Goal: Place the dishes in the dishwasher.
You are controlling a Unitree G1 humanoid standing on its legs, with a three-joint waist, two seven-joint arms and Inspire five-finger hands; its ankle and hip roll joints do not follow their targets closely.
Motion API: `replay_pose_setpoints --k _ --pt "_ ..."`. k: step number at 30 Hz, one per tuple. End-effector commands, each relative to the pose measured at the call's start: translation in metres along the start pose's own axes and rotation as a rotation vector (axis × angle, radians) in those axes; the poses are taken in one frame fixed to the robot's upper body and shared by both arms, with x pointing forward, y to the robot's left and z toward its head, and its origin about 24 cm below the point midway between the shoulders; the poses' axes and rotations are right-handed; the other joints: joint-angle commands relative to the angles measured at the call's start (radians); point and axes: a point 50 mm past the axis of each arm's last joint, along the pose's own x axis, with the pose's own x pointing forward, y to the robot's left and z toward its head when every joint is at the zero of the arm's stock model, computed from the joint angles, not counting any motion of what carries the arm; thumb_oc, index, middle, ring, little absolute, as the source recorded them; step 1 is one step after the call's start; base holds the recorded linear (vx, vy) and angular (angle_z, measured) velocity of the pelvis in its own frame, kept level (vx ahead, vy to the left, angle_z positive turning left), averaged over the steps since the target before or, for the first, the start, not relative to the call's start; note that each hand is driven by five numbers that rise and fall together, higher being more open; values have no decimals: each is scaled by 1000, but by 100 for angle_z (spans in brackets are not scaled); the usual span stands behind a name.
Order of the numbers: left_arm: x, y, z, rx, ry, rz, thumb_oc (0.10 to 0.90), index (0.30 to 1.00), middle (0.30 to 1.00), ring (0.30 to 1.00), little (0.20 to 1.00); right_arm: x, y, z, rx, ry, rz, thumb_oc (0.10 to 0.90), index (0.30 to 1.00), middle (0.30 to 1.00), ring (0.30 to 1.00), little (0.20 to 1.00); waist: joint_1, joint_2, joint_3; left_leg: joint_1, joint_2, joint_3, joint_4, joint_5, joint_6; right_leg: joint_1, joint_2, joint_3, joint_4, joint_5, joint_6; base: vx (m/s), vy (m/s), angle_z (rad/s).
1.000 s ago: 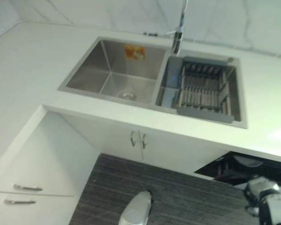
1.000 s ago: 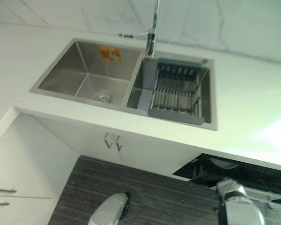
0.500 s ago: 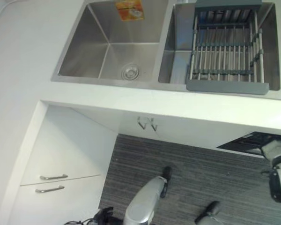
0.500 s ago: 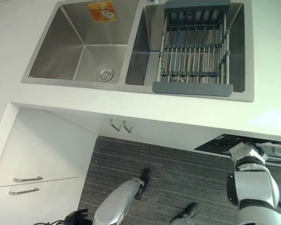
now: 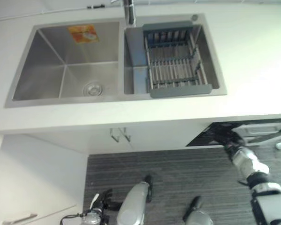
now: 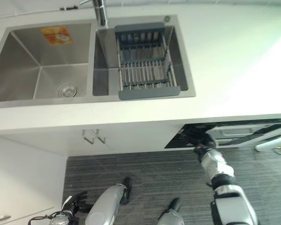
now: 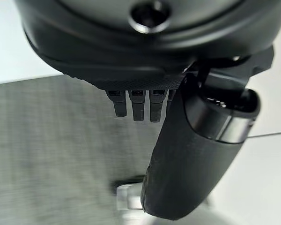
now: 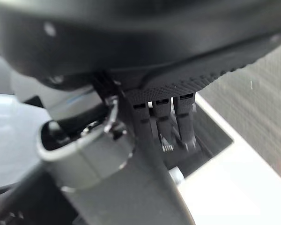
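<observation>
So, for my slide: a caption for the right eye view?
Right hand reaching into the dishwasher below the counter; rack in the sink.

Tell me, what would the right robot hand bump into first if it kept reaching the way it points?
Probably the dark opening of the dishwasher under the counter. The right robot hand is already at its edge, though depth is hard to judge.

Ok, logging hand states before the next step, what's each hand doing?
Left hand: open, fingers straight, holding nothing.
Right hand: reaching into the dishwasher; cannot tell.

A rack point(image 5: 174, 65) sits in the sink's point(image 5: 65, 98) right basin, dishwasher point(image 5: 253, 131) below right.
</observation>
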Motion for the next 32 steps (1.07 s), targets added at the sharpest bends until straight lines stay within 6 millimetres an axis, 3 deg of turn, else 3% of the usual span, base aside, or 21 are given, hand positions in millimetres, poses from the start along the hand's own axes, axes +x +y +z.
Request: replay_pose_setpoints --k 1,3,5,7,11,15,18,21,25,32 --pt "-8 19 1 96 -93 67 800 900 900 900 900 -6 8 -1 -7 -101 99 800 900 900 900 900 -9 3 -89 112 51 -111 -143 40 -102 17 58 161 120 -52 92 219 -54 -5" --pt "-10 11 2 102 -103 7 800 900 900 900 900 -19 -6 -37 12 -35 66 800 900 900 900 900 -61 -4 -102 126 47 -136 -143 29 -93 -31 162 274 120 -147 63 209 -143 48" --pt "-9 10 2 94 -109 -13 800 900 900 900 900 -28 -13 -63 -46 31 53 800 900 900 900 900 -100 -16 -104 136 33 -145 -143 22 -86 -82 215 329 120 -161 58 77 -203 57" --pt "-7 15 4 104 -108 -2 800 900 900 900 900 -35 -20 -83 -34 97 52 800 900 900 900 900 -116 -23 -98 151 32 -140 -143 14 -80 -100 221 330 120 -131 69 43 -260 43" --pt "-5 14 -3 23 -53 22 800 900 900 900 900 -45 -23 -118 4 209 32 800 900 900 900 900 -117 -33 -114 171 20 -139 -143 5 -84 -82 254 350 120 -176 48 63 -260 17" --pt "-7 3 -30 -153 92 18 800 900 900 900 900 -64 -26 -155 -160 354 -3 800 900 900 900 900 -132 -37 -147 182 64 -105 -143 15 -121 -61 264 332 120 -222 19 115 -210 27" --pt "-9 -5 -39 -215 135 -18 800 900 900 900 900 -72 -35 -167 -174 415 -57 800 900 900 900 900 -137 -35 -153 196 101 -57 -143 40 -145 -46 262 307 120 -239 5 63 -105 38" --pt "-7 -12 -35 -307 148 -66 800 900 900 900 900 -80 -45 -173 -185 423 -123 800 900 900 900 900 -169 -36 -153 216 140 95 -143 57 -155 -28 222 228 120 -242 10 -18 0 50" --pt "-6 -15 -36 -382 154 -78 800 900 900 900 900 -89 -54 -181 -217 455 -132 800 900 900 900 900 -206 -15 -176 212 136 77 -143 26 -139 -34 230 235 120 -242 12 0 130 85" --pt "-11 -10 -48 -332 165 -89 800 900 900 900 900 -108 -61 -199 -255 504 -125 800 900 900 900 900 -210 -19 -220 229 111 73 -143 -8 -128 -23 225 237 120 -254 20 58 77 9"
